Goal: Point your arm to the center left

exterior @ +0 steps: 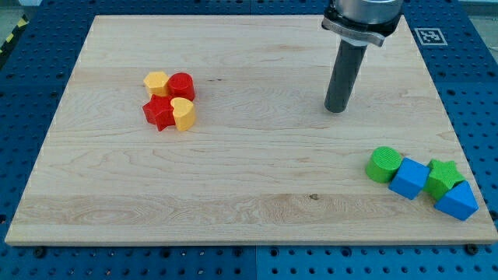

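My tip [335,110] rests on the wooden board [249,179] right of centre, toward the view's top, with no block touching it. At the view's left a tight cluster holds a yellow hexagon block [156,82], a red cylinder [181,85], a red star block [159,112] and a yellow heart-shaped block [184,113]. The cluster lies far to the left of my tip. At the view's bottom right lie a green cylinder [384,165], a blue cube [409,178], a green star block [444,176] and a blue triangular block [457,201].
The board lies on a blue perforated table [31,70]. A black and white marker tag [429,36] sits by the board's top right corner. The arm's grey mount [362,17] hangs over the board's top edge.
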